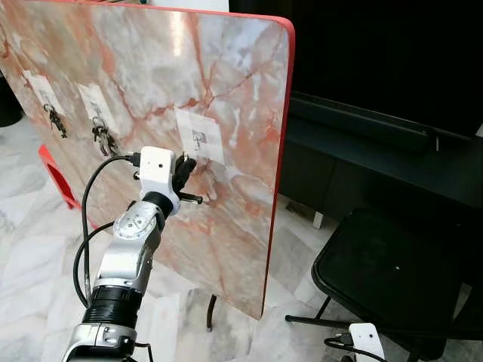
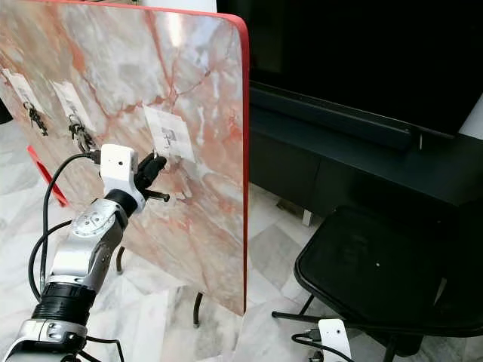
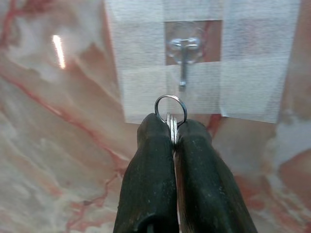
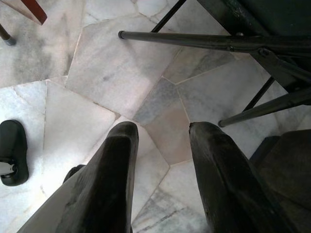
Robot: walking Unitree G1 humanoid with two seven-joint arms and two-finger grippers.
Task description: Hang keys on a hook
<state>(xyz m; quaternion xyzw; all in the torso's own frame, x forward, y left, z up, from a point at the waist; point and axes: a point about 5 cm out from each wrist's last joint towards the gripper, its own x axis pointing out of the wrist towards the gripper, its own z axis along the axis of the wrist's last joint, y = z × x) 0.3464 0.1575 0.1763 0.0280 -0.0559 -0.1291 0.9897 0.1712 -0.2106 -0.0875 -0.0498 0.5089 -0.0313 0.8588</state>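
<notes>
Nearest, low on the right, the right gripper (image 4: 163,160) hangs idle over the pale stone floor (image 4: 116,82), its two black fingers spread apart with nothing between them. Beside it stand the thin legs of a black chair (image 1: 385,268), and a dark shoe (image 4: 12,150) lies on the floor close by.

On the left, the left arm (image 1: 128,256) reaches up and forward, black cables looping from its wrist. The left gripper (image 3: 173,131) is clenched on a key ring (image 3: 170,109), pinched between the fingertips so that the ring's loop pokes out beyond them. The ring sits just below a small metal hook (image 3: 183,60), near it but not on it; the hook's prong points down toward the ring.

That hook is fixed on a white patch (image 1: 200,136) stuck to a tilted board (image 1: 234,241) with a pink marble pattern and a red edge. Farther left on the board, two more white patches each carry a bunch of keys (image 1: 103,137) (image 1: 55,119) already hanging.

Beyond the board, to the right, a low dark cabinet (image 1: 392,162) runs along the far wall.
</notes>
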